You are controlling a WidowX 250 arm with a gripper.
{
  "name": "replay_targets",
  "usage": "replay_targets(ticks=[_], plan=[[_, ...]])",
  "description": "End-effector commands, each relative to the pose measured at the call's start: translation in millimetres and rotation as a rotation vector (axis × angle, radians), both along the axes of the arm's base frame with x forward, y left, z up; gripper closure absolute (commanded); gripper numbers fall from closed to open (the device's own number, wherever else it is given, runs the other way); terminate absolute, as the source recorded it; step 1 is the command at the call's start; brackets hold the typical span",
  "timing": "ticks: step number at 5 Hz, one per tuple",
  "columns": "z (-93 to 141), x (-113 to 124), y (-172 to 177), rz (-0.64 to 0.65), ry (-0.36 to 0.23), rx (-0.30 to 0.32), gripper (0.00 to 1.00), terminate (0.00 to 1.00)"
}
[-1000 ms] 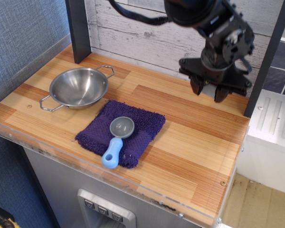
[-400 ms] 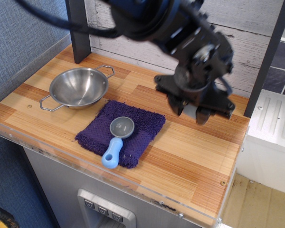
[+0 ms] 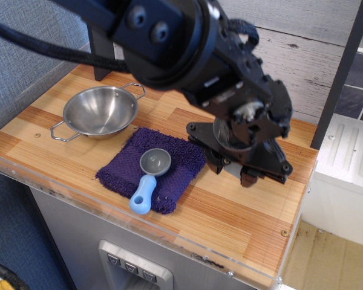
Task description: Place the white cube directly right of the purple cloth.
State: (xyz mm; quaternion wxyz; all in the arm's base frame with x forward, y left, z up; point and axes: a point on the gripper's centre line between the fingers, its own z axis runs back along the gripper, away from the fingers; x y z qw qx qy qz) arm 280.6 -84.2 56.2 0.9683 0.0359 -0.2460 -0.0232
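Note:
The purple cloth (image 3: 183, 156) lies at the front middle of the wooden counter, with a scoop on top of it. My gripper (image 3: 232, 174) hangs low over the counter just right of the cloth's right edge. It is shut on the white cube (image 3: 232, 168), of which only a pale sliver shows between the dark fingers. I cannot tell whether the cube touches the wood. The big black arm hides the counter behind the gripper.
A scoop with a grey bowl and blue handle (image 3: 144, 193) rests on the cloth. A steel bowl (image 3: 101, 110) with two handles stands at the back left. A dark post (image 3: 100, 57) rises behind it. The counter's right edge (image 3: 305, 181) drops off to the floor.
My gripper has carried the white cube from the back right forward and left, to just right of the cloth. The cloth, scoop and bowl have not moved.

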Motion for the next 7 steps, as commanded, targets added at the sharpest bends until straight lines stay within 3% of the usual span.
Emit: replay_targets(ticks=[1, 5, 6, 7], plan=[[1, -13, -5, -0.02, 0.017, 0.042, 1.0, 0.0], [-36, -28, 0, -0.017, 0.105, 0.02, 1.0, 0.0], [-34, -31, 3, 0.005, 0.125, 0.009, 0.0, 0.0], [-31, -28, 5, 0.006, 0.118, 0.0, 0.0, 0.0]])
